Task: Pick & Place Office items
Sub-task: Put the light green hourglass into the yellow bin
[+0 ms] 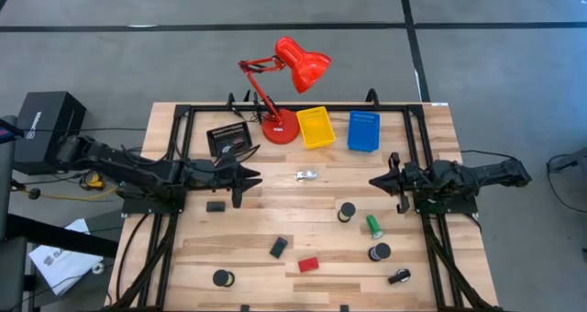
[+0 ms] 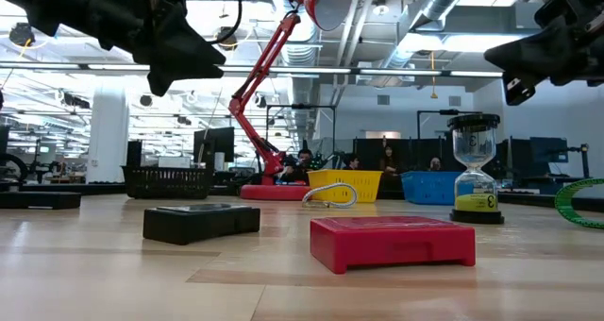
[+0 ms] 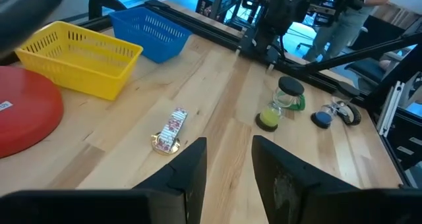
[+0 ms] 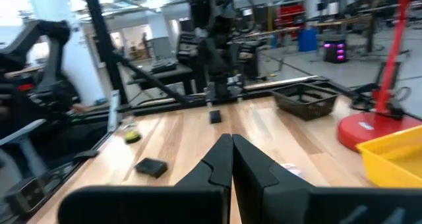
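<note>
The office items lie scattered on the wooden table. A silvery clip point(image 1: 305, 175) lies midway between the two grippers and shows in the left wrist view point(image 3: 170, 130). Black blocks point(image 1: 215, 206) point(image 1: 279, 248), a red block point(image 1: 308, 264), black-capped hourglasses and a green cylinder point(image 1: 374, 226) lie toward the near edge. My left gripper point(image 1: 255, 179) point(image 3: 229, 159) hovers open, left of the clip. My right gripper point(image 1: 373, 181) point(image 4: 231, 155) hovers shut, right of it. Both are above the tabletop and hold nothing.
A tall red desk lamp point(image 1: 280, 127) stands at the far edge, between a black tray point(image 1: 228, 139) on its left and a yellow tray point(image 1: 315, 127) and a blue tray point(image 1: 363, 131) on its right. Black frame rails point(image 1: 174, 165) run along both table sides.
</note>
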Controlling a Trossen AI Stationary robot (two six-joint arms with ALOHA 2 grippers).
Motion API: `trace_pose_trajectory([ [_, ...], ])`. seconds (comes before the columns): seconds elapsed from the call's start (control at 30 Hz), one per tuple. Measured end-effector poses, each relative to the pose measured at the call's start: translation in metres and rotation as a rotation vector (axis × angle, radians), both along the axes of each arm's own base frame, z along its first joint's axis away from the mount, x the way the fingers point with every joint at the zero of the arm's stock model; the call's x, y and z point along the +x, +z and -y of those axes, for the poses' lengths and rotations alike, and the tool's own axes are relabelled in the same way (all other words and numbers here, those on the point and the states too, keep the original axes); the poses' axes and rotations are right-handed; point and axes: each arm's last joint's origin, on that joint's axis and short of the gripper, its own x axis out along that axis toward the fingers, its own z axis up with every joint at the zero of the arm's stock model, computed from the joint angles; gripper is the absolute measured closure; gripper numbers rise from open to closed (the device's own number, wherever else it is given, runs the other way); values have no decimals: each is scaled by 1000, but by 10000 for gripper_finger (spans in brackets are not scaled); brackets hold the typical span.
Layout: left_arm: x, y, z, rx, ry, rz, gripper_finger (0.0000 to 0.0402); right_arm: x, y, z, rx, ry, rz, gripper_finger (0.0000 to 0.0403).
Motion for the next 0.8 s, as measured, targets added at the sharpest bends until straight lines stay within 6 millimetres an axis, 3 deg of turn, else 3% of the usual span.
trace_pose_trajectory([
  [0.13,0,0,0,1,4,1,286,0,2,-3,41,90,22,403],
  [0.4,0,0,0,-29,12,8,285,-1,8,-3,54,97,88,403],
  [0.7,0,1,0,-34,12,15,289,0,8,-1,-94,50,91,403],
  [0.8,0,1,0,-34,12,17,289,0,8,2,-89,-41,89,403],
])
